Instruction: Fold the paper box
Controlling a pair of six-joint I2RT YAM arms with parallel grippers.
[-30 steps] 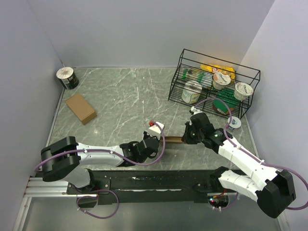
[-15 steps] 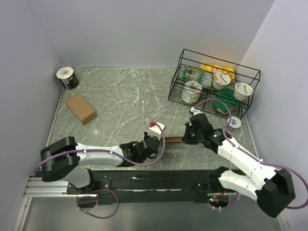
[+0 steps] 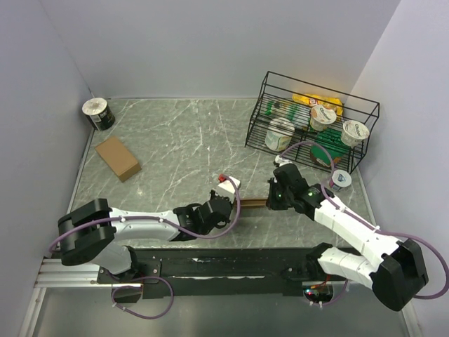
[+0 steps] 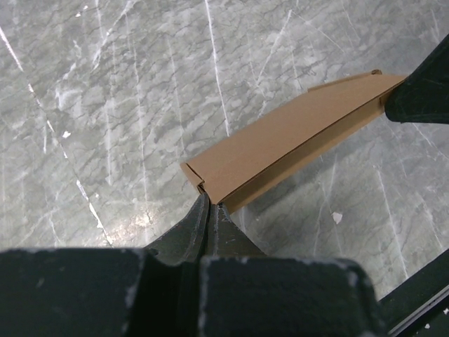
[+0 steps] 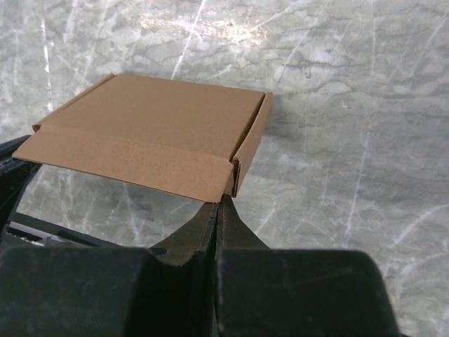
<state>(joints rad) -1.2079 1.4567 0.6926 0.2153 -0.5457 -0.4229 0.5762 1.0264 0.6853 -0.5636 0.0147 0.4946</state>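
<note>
A flat brown paper box (image 3: 254, 203) hangs between my two grippers a little above the marble table, near its front edge. My left gripper (image 3: 233, 208) is shut on the box's left end; in the left wrist view its jaws (image 4: 210, 201) pinch a corner of the box (image 4: 280, 144). My right gripper (image 3: 270, 202) is shut on the right end; in the right wrist view its jaws (image 5: 223, 201) pinch the near corner of the box (image 5: 151, 133), whose front flap is folded down. The right gripper's dark body shows at the far end in the left wrist view (image 4: 421, 91).
A second brown box (image 3: 118, 158) lies at the left. A dark tub (image 3: 98, 114) stands in the far left corner. A black wire basket (image 3: 261, 105) with yogurt cups stands at the back right. A small cup (image 3: 339, 180) sits on the table beside it.
My right arm has shifted slightly left and away. The box stays held between both grippers, and the left arm has barely moved.
</note>
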